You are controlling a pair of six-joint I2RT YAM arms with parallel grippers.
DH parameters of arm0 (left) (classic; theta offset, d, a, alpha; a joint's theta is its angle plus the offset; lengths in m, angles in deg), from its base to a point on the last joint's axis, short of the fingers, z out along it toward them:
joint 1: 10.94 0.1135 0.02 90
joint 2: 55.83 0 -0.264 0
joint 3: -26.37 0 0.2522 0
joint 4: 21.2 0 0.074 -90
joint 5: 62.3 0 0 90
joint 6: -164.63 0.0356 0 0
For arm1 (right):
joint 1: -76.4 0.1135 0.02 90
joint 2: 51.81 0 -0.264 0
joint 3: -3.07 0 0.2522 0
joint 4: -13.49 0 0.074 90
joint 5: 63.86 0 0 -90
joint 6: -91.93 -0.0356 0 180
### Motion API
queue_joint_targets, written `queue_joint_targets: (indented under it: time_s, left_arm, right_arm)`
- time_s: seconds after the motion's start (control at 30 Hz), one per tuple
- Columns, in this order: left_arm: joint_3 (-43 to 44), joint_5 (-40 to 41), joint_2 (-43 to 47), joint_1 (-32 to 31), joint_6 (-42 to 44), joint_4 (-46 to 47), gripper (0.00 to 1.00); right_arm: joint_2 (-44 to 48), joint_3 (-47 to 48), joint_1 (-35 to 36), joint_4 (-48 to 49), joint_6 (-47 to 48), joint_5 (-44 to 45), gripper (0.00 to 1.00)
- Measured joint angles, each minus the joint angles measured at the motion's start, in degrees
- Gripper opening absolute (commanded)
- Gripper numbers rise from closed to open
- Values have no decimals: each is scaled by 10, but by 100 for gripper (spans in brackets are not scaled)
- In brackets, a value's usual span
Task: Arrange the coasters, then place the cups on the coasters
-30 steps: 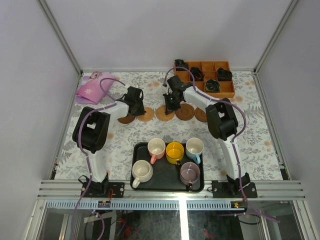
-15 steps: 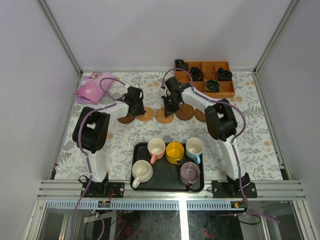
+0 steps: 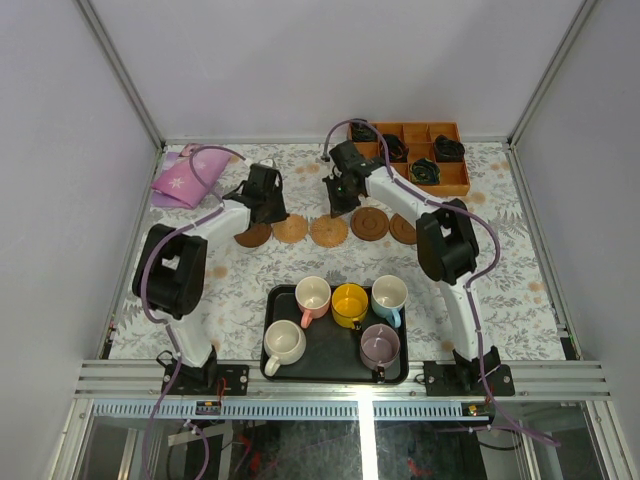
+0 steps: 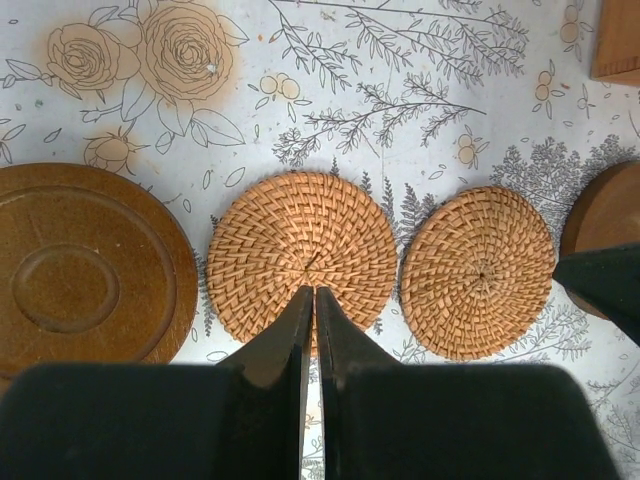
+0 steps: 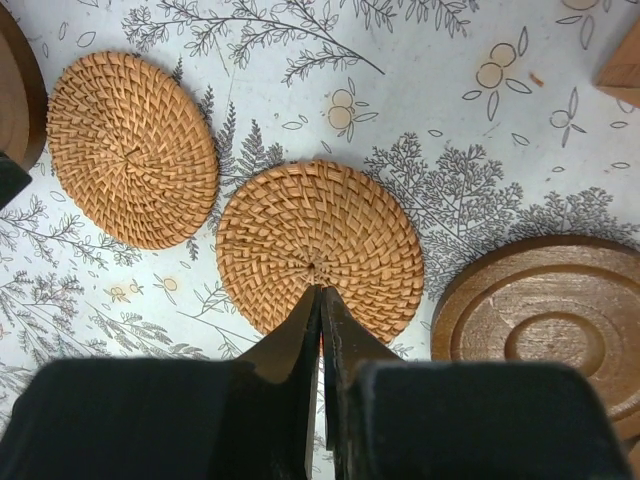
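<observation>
Five round coasters lie in a row across the middle of the table: a dark wooden coaster [image 3: 252, 236], two woven tan coasters [image 3: 291, 229] [image 3: 329, 231], and two more wooden coasters [image 3: 369, 222] [image 3: 404, 229]. My left gripper [image 3: 266, 200] [image 4: 308, 292] is shut and empty, its tips over the left woven coaster [image 4: 300, 250]. My right gripper [image 3: 342, 195] [image 5: 322, 290] is shut and empty too, over the other woven coaster [image 5: 320, 245]. The cups stand on the black tray [image 3: 332, 358]: pink [image 3: 313, 295], yellow [image 3: 350, 303], light blue [image 3: 389, 295], cream [image 3: 284, 343], mauve [image 3: 380, 345].
An orange wooden compartment box [image 3: 420, 150] holding black coiled items sits at the back right, close behind my right gripper. A pink cloth [image 3: 185, 178] lies at the back left. The flowered tablecloth runs out to metal frame rails on both sides.
Both grippers have risen a little over the coaster row. Most of the row of coasters now shows uncovered.
</observation>
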Motion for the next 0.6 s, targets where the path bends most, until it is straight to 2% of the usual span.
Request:
queue_joint_targets:
  time_s: [0.27,0.6]
  left_arm:
    - [-10,2,52,0,0,-13,3]
    - [-116,4,184,25,-1,14,6]
  right_arm:
    - [36,-23,0,-2,2,10,2]
    - [121,-124,-8,2,-9,71,2]
